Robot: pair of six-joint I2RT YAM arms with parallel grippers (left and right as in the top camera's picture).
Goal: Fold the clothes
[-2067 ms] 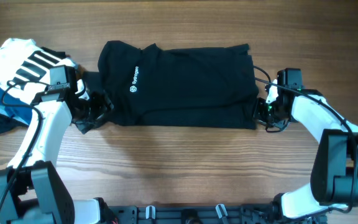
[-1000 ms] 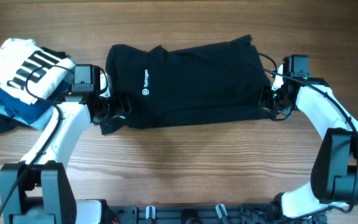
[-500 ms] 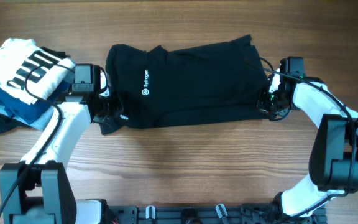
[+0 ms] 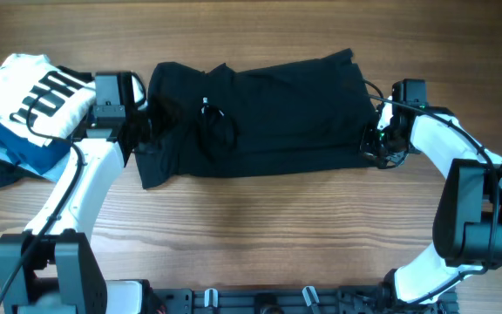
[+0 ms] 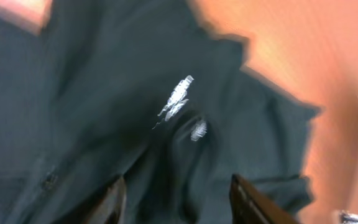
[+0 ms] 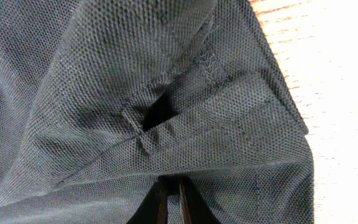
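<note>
Shirt [image 4: 260, 109] lies lengthwise across the desk [image 4: 260, 227]. Your right hand [image 4: 375, 144] is clenched on its hem. Your left hand [image 4: 144, 131] looks released over the bunched collar end, though blur hides much. Grip there firmly, then lift both ends evenly.

— What fills the frame?
— A blurred black shirt [image 5: 98, 118], its white logo [image 5: 179, 99] creased near the centre.
— Any wood?
— The surface [image 5: 303, 50] shows at the upper right and down the right edge.
— And the pincer [image 5: 176, 202]?
— Its fingers [image 5: 248, 204] stand wide apart at the bottom edge, dark cloth between them.
</note>
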